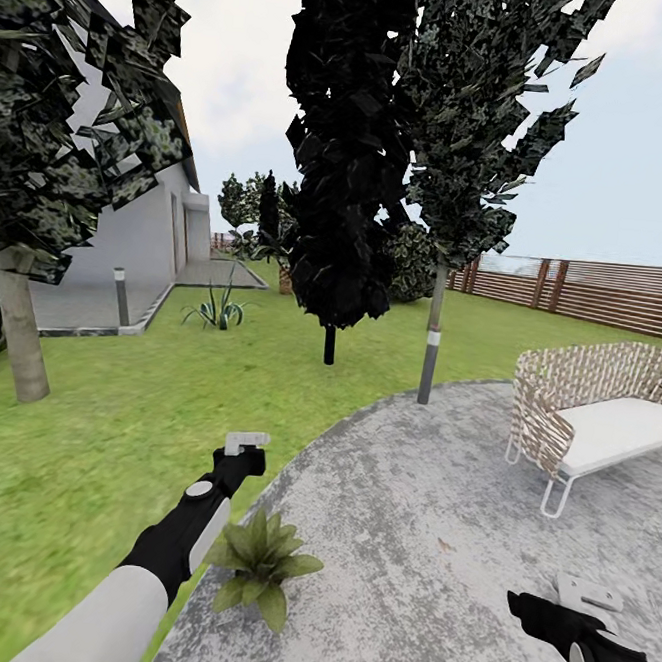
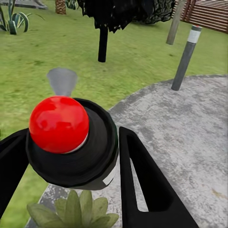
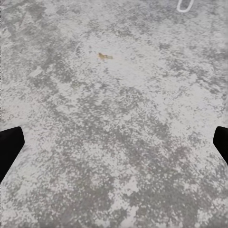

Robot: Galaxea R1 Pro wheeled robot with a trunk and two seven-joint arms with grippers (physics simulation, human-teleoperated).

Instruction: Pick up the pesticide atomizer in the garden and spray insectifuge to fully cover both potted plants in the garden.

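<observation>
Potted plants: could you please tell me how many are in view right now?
1: a potted plant at the patio's edge, beside the left hand. The second may be out of frame.

The left arm [image 1: 166, 548] has a white upper shell that gives way to a glossy black forearm, with a round pale disc set into the black near the wrist (it looks like a joint cap). Its end carries a small light-grey block. The right arm [image 1: 595, 645] is black too, with a white edge along its shell and a light-grey piece on top. In the left wrist view the fingers [image 2: 142, 185] are flat, matte black wedges.
</observation>
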